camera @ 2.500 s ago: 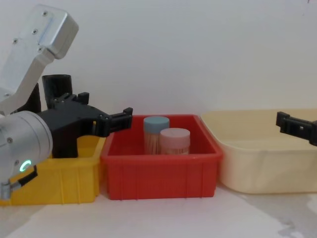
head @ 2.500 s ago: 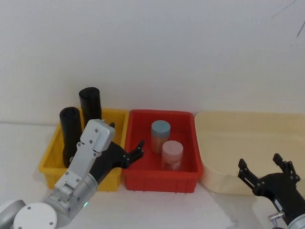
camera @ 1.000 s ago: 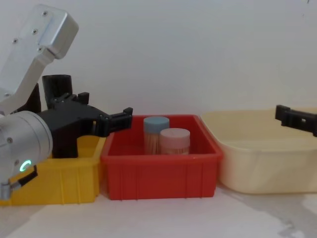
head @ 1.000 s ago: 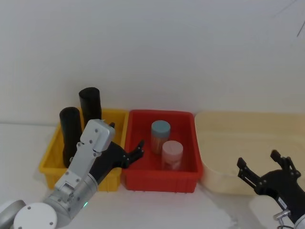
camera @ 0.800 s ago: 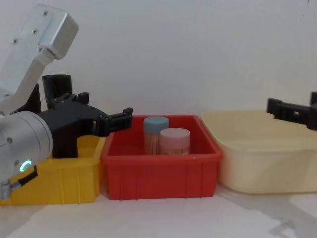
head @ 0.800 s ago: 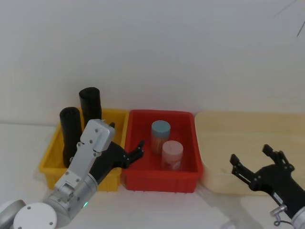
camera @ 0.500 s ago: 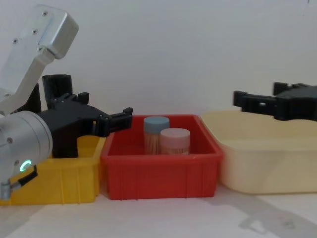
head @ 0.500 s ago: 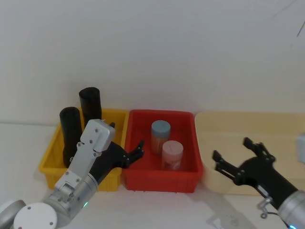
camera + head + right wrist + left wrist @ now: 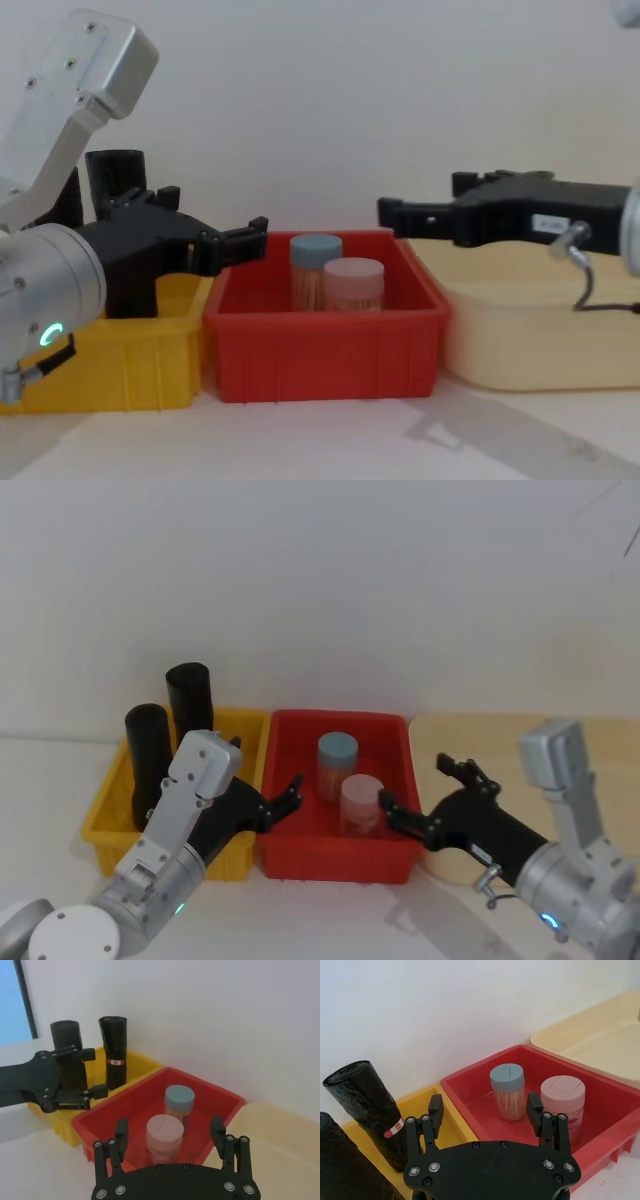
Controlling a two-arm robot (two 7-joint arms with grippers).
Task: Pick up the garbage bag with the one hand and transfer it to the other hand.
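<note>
Two black rolls upright in yellow bin: plain garbage bag in front, stickered roll behind. Left claw released, empty, over seam between bins. Right claw released over red bin. Likely best: straddle plain roll mid-height, clear of neighbour.

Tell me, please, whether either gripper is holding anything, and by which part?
Nothing is held: the left gripper and the right gripper are both open and empty.
</note>
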